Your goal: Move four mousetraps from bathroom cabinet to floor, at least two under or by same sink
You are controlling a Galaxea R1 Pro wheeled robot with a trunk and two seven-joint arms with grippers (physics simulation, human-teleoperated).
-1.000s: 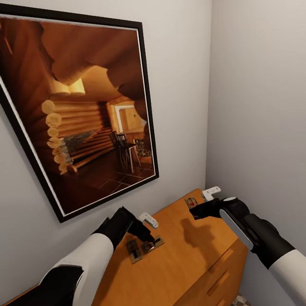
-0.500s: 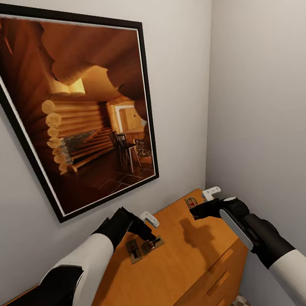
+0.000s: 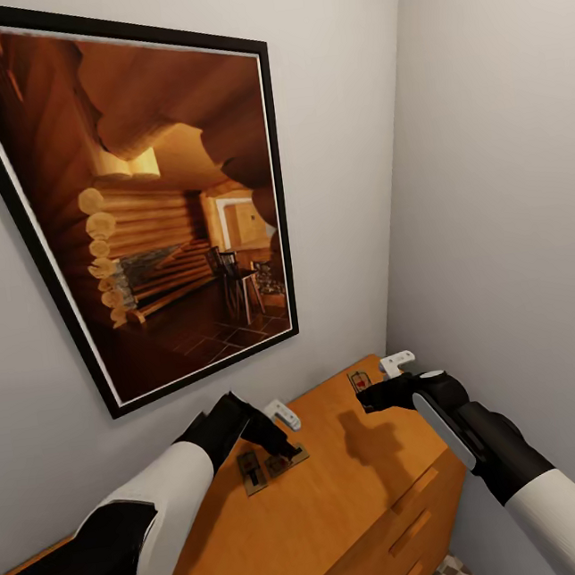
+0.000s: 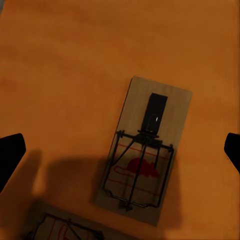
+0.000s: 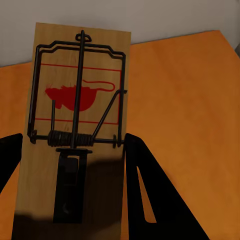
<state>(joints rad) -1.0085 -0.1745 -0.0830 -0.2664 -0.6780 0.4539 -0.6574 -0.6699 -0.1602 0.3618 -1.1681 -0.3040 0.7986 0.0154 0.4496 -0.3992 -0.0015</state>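
On the cabinet (image 3: 350,505) top, near its back edge by the wall, two traps (image 3: 271,463) are lying side by side, and my left gripper (image 3: 278,432) is hanging right above them. Through my left wrist camera I am looking straight down on one trap (image 4: 145,150), flat on the orange wood with its dark wire and red mouse mark facing up, while the corner of its neighbour (image 4: 60,227) is peeking in just beside it. My left fingers (image 4: 11,155) are standing wide apart, one on each side of that trap, touching nothing.

At the cabinet's far right corner, close to where the two walls meet, my right gripper (image 3: 385,382) is reaching over a third trap (image 3: 360,379). My right wrist camera is showing this trap (image 5: 75,140) between my dark fingers (image 5: 150,195), its long edges lying right along them. The head camera is showing a whitish bracket on my right gripper just past the trap's far side. I cannot tell whether the fingers are actually pressing on the board or merely flanking it.

A large framed picture (image 3: 133,198) of a log cabin room is hanging on the wall above the cabinet, and a scrap of patterned floor (image 3: 453,573) is showing beside the drawers
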